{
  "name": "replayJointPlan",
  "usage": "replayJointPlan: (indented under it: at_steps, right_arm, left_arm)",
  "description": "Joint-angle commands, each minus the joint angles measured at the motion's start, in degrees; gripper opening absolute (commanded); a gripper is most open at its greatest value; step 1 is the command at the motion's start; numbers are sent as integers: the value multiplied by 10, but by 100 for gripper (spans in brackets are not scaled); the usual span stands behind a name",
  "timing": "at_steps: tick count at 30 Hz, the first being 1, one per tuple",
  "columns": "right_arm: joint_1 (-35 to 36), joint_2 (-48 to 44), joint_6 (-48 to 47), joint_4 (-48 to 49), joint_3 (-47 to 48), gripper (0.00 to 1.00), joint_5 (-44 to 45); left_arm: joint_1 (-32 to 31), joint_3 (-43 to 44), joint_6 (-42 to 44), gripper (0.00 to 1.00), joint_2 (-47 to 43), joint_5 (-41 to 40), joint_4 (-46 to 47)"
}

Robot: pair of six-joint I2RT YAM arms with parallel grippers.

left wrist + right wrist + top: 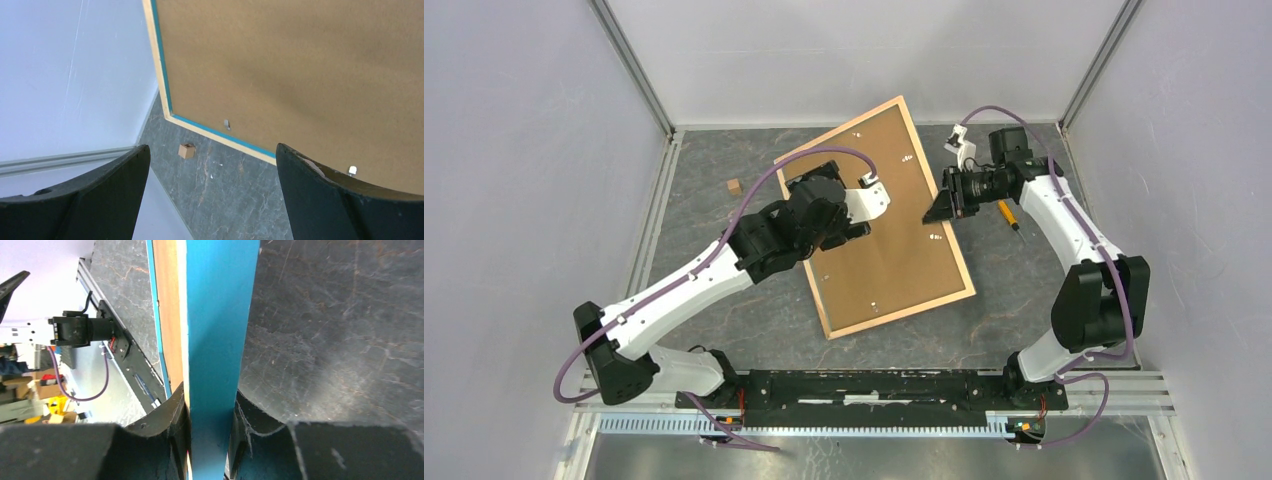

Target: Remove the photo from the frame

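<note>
The frame is held up over the table, back-up and askew, showing its brown fibreboard back, light wood rim and small metal tabs. The photo is hidden under that back. My right gripper is shut on the frame's right long edge. In the right wrist view the blue border of the frame runs between the fingers of the right gripper. My left gripper hovers open over the frame's left half. Seen from the left wrist, that gripper holds nothing, and the frame's corner lies ahead.
A small wooden block sits on the grey table left of the frame, and shows in the left wrist view. An orange-handled tool lies under the right arm. White walls enclose the table on three sides.
</note>
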Motion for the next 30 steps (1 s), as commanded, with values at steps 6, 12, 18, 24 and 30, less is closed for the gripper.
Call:
replayJointPlan:
  at_steps: [6,12,18,24,30]
  right_arm:
    - [-3,-21,-168,-4,118,0,128]
    - [0,-29,-212,-35,170,0,166]
    - [1,-34,-232,-48,219,0,181]
    - [11,-30,-261,-69,285,0,199]
    - [45,-43,-304,-78,312,0,252]
  left_arm:
    - [60,-18,-49,100,-31,36,-11]
    - [143,-11,-117,100,-35,121,-48]
    - [197,-14,-169,100,-43,178,-64]
    - [246,-17,-209,100,-46,214,-72]
    - [328,-18,-256,100,-50,281,-74]
